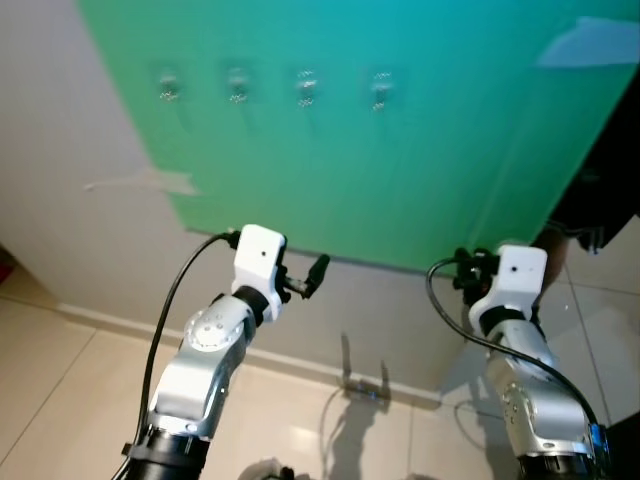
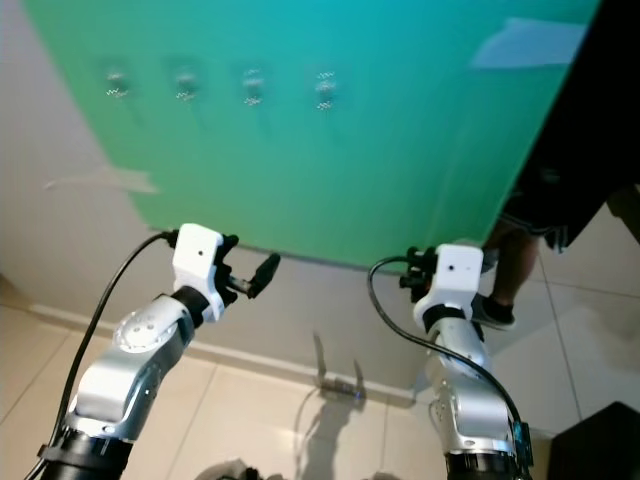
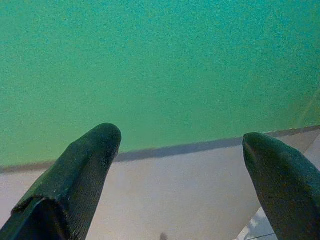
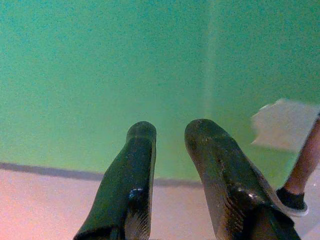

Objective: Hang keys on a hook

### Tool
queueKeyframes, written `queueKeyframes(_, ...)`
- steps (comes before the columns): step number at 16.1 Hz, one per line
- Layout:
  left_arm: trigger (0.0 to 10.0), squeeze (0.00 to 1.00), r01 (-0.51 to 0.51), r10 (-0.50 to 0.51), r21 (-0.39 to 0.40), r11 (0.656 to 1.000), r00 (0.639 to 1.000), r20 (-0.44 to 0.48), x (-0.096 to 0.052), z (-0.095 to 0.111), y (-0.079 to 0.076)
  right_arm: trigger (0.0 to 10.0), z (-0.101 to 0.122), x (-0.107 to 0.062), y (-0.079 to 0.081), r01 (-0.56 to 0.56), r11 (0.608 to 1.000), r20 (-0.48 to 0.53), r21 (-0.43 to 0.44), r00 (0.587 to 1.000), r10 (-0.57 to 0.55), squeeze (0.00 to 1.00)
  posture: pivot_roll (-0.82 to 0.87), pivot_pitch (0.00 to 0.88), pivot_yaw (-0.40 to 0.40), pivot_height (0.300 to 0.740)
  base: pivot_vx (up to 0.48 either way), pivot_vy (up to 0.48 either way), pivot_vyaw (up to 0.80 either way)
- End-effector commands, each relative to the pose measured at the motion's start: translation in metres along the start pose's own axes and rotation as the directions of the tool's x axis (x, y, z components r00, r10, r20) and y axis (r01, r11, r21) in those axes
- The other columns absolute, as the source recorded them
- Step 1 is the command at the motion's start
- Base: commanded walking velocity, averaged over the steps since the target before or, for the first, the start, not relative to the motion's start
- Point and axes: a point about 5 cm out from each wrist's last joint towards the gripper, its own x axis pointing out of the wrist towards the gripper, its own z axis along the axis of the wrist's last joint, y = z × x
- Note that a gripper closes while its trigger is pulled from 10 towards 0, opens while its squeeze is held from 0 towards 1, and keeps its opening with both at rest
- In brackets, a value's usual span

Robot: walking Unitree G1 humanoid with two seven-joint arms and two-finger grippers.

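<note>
High in the frame, four hooks point(image 1: 272, 88) line a green wall panel point(image 1: 400, 150). Lower left, the left hand point(image 3: 180, 150) is spread; lower right, the right hand point(image 4: 170, 135) has fingers slightly parted, empty.

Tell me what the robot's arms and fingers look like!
Both arms are shiny silver metal with round joints. Each wrist ends in a white boxy block, and a thin black cable loops along each arm. The left gripper has two long black fingers with rounded tips. The right gripper has the same dark fingers, with a bumpy, textured surface near the base.
</note>
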Motion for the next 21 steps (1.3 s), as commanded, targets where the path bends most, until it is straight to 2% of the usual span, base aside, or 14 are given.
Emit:
queueKeyframes(1,10.0,0.00,-0.016,0.016,-0.040,0.999,1.000,-0.022,-0.002,-0.007,0.003,10.0,-0.005,0.001,0.002,-0.011,1.000,-0.036,0.008,0.999,0.011,0.00,-0.08,0.000,0.051,0.725,0.000,0.424,0.00)
queueKeyframes(3,10.0,0.00,-0.018,0.017,-0.055,0.998,1.000,-0.015,-0.003,-0.008,0.002,10.0,-0.007,0.001,0.004,-0.019,1.000,-0.047,0.009,0.999,0.020,0.00,-0.07,0.000,0.039,0.725,0.000,0.428,0.00)
queueKeyframes(6,10.0,0.00,-0.045,0.046,-0.081,0.996,0.999,0.009,-0.002,-0.008,0.004,10.0,-0.010,0.002,0.013,-0.073,0.997,-0.063,0.003,0.995,0.073,0.00,-0.05,0.000,0.014,0.725,0.000,0.472,0.00)
queueKeyframes(7,10.0,0.00,-0.060,0.060,-0.028,0.998,0.998,0.001,-0.002,-0.009,0.005,10.0,-0.012,0.002,0.015,-0.079,0.997,-0.069,0.000,0.994,0.079,0.00,-0.05,0.000,0.010,0.725,0.000,0.480,0.00)
queueKeyframes(10,10.0,0.00,-0.095,0.095,0.001,0.996,0.996,0.003,-0.002,-0.009,0.009,10.0,-0.013,0.002,0.016,-0.084,0.996,-0.077,-0.006,0.994,0.083,0.00,-0.05,0.000,0.006,0.725,0.000,0.160,0.00)
queueKeyframes(12,10.0,0.00,-0.096,0.096,-0.005,0.995,0.995,0.009,0.004,-0.006,0.009,10.0,-0.014,0.002,0.015,-0.082,0.997,-0.088,-0.010,0.993,0.081,0.00,-0.06,0.000,0.012,0.725,0.000,0.000,0.00)
queueKeyframes(16,10.0,0.00,-0.066,0.065,-0.037,0.997,0.998,-0.003,0.007,-0.006,0.005,10.0,-0.014,0.001,0.012,-0.069,0.998,-0.080,-0.004,0.994,0.068,0.00,-0.06,0.000,0.021,0.725,0.000,0.344,0.00)
queueKeyframes(18,10.0,0.00,-0.049,0.049,-0.027,0.998,0.999,-0.004,0.007,-0.006,0.003,10.0,-0.012,0.000,0.013,-0.086,0.995,-0.049,-0.048,0.995,0.084,0.00,-0.06,0.000,0.026,0.725,0.000,0.469,0.00)
queueKeyframes(21,10.0,0.00,-0.022,0.022,-0.042,0.999,1.000,-0.007,0.008,-0.006,-0.003,10.0,-0.014,-0.003,0.013,-0.093,0.994,-0.051,-0.053,0.995,0.090,0.00,-0.06,0.000,0.028,0.725,0.000,0.479,0.00)
